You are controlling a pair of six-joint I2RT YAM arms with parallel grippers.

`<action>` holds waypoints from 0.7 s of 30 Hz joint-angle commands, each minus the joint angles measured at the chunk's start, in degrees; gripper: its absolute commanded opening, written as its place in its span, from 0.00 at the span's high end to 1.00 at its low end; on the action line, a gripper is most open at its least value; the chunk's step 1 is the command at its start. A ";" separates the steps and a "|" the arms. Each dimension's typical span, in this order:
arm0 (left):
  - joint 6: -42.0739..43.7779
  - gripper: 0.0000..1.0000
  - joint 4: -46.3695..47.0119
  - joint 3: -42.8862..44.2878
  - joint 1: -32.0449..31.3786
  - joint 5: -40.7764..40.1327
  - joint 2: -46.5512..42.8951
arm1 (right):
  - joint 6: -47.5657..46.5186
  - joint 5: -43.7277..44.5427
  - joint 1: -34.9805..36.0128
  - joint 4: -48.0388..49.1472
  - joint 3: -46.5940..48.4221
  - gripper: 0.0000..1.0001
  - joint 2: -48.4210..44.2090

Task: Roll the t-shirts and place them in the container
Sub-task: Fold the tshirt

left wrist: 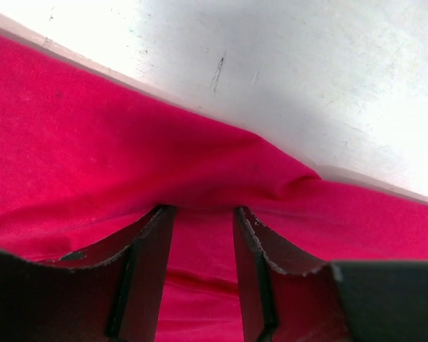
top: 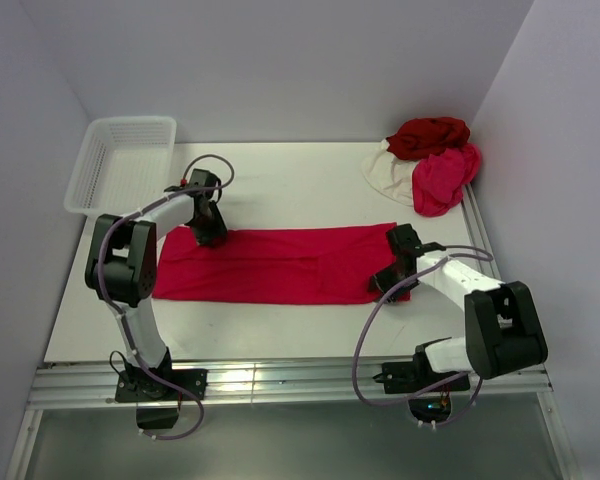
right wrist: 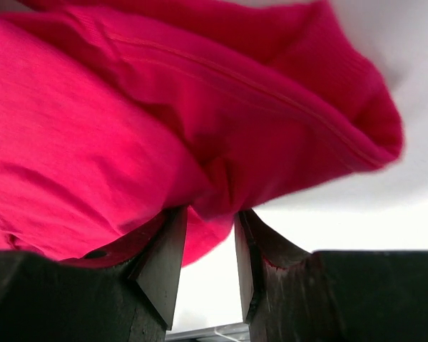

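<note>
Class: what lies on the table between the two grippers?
The crimson t-shirt, laid out as a long band, stretches from left gripper to right gripper, clearest in the top view.

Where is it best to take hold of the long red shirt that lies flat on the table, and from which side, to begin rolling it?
Pinch the edge of its right short end, coming from above. The red shirt lies folded into a long flat strip, so an end edge should let the layers lift off the table for rolling. The right gripper holds cloth there.
</note>
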 commanded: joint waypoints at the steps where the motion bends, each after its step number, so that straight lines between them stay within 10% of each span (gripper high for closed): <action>1: 0.98 0.55 1.16 -5.05 0.67 -5.16 -0.57 | -0.79 3.44 -0.12 0.13 2.67 0.60 2.91; 21: -16.41 0.54 2.75 -33.62 -6.45 10.13 -23.07 | -5.45 3.88 -0.04 -1.45 39.48 0.61 33.13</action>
